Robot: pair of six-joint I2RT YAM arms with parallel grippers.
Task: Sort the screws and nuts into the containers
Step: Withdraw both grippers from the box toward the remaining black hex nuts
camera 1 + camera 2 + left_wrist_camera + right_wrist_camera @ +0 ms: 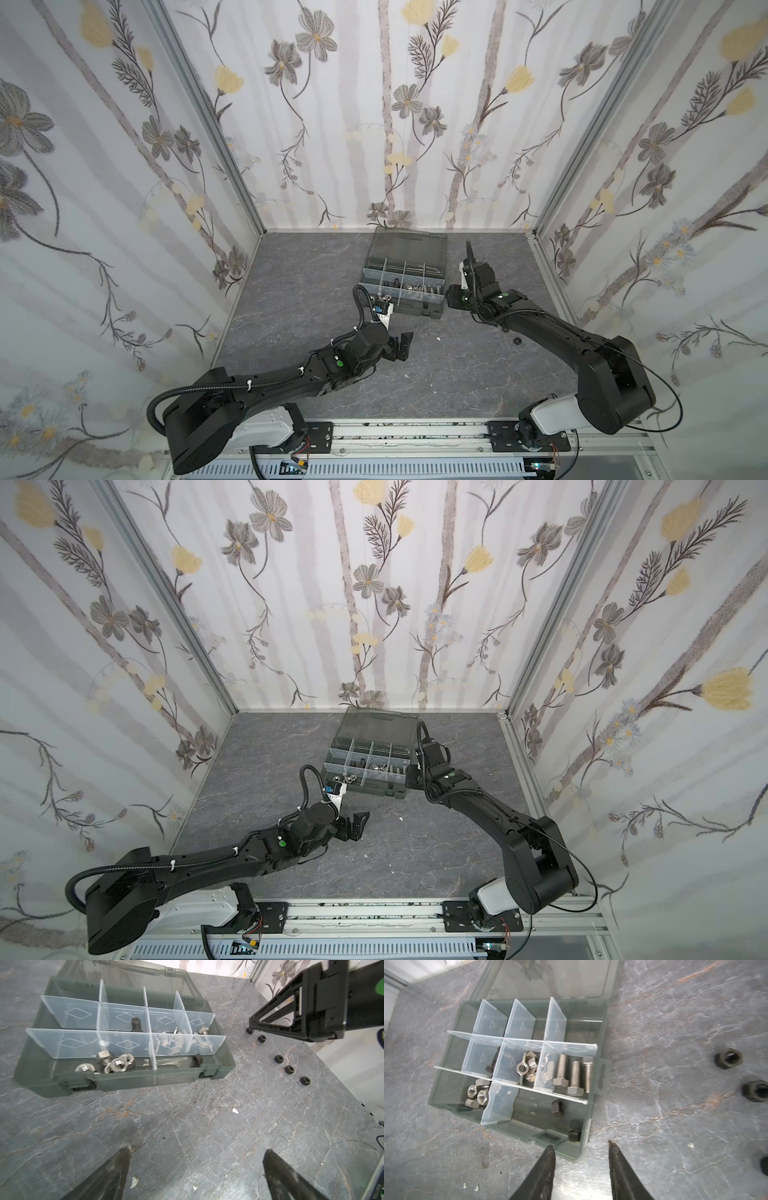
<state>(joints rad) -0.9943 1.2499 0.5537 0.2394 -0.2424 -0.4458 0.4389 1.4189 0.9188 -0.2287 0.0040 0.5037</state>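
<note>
- Most of the sorting looks done. The case (415, 309) stands open at the far middle of the desk (316, 282). Silver nuts (112, 1062) sit in its near left compartment. The middle row holds a black screw (136, 1023), the wing nuts (529, 1066) and, at the right end, three silver screws (571, 1076).
- One black nut (557, 1106) lies in the near right compartment. Another nut (574, 1135) shows at the near right corner of the case, just under the tips of the right hand. I cannot tell whether it has settled inside.
- Left to do: at least four loose black nuts (278, 1058) lie in a row on the desk, just right of the case. They probably belong in that same near right compartment.
- The right hand (581, 1145) hangs over the near right corner of the case, fingers part way apart with nothing between them.
- The left hand (197, 1150) is spread wide and empty over bare desk, on the near side of the case.
- Around: the smoky lid (411, 245) stands up at the far side, and a few white flecks (235, 1110) dot the desk.
- In the way: in both top views the right arm covers most of the loose nuts. The tall clear dividers (124, 1043) leave narrow openings, so a drop may bounce into the wrong compartment.
</note>
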